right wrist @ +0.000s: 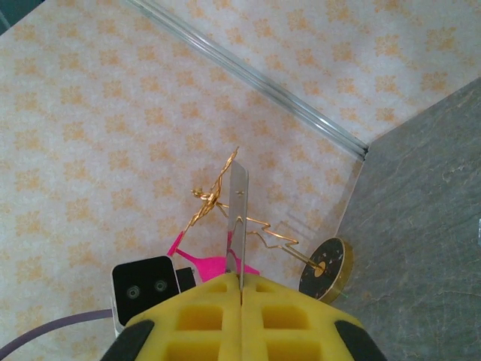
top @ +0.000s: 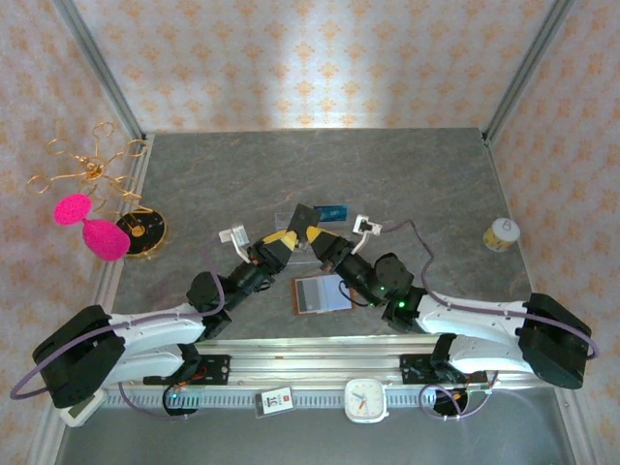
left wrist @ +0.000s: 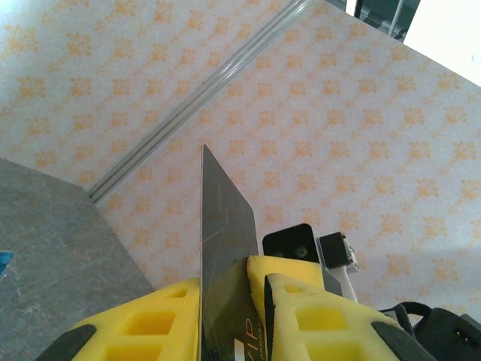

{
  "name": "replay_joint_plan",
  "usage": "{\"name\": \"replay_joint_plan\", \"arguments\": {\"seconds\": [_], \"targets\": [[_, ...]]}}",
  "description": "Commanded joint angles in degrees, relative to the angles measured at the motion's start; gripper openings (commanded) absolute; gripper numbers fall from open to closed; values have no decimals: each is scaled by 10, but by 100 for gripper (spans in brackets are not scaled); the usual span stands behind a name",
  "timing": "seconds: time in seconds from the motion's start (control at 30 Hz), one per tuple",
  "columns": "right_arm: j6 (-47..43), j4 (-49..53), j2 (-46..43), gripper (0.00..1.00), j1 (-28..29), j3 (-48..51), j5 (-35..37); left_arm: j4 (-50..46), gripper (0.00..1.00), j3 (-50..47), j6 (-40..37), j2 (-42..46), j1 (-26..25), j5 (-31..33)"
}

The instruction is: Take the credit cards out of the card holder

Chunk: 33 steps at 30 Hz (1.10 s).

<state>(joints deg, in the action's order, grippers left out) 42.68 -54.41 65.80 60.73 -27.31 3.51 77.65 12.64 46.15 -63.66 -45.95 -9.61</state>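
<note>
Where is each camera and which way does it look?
Top external: high behind the arms, looking down at the table; left gripper and right gripper meet.
Left wrist: on the left arm, facing the wall; its yellow fingers pinch the black card.
Right wrist: on the right arm, facing the gold stand; its fingers pinch it too.
Shared: that card.

One legible mark — seemingly "V.I.P" — on the black card [left wrist: 224, 256].
</note>
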Motion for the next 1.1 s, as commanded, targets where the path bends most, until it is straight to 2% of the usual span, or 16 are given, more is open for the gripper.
{"name": "replay_joint_plan", "arguments": {"seconds": [0.0,0.13,0.27,0.3,0.37,0.43,0.5,0.67,0.83,1.0,1.07], "targets": [[13,-37,14,0,1,-6,47,61,24,-4,13,-7,1,-11],[15,-41,37,0,2,-16,36,75,18,-4,19,-16,1,-15],[17,-15,44,0,3,-27,21,65,0,-3,13,-6,5,-16],[15,0,43,0,3,-31,14,50,0,-2,9,3,6,-17],[1,38,34,2,3,-36,-2,4,0,2,3,24,19,-30],[-17,125,22,12,-1,-52,-7,-55,0,10,-8,51,39,-51],[-34,208,-22,21,-18,-54,-19,-180,0,38,-35,88,64,-75],[-58,328,-131,27,-102,-9,-92,-381,0,107,-142,122,111,-133],[-113,449,-215,25,-140,1,-84,-556,0,212,-290,76,124,-162],[-135,504,-245,23,-176,6,-86,-726,0,338,-506,1,136,-158],[-134,493,-247,23,-192,20,-106,-763,0,369,-585,-17,151,-189]]}}
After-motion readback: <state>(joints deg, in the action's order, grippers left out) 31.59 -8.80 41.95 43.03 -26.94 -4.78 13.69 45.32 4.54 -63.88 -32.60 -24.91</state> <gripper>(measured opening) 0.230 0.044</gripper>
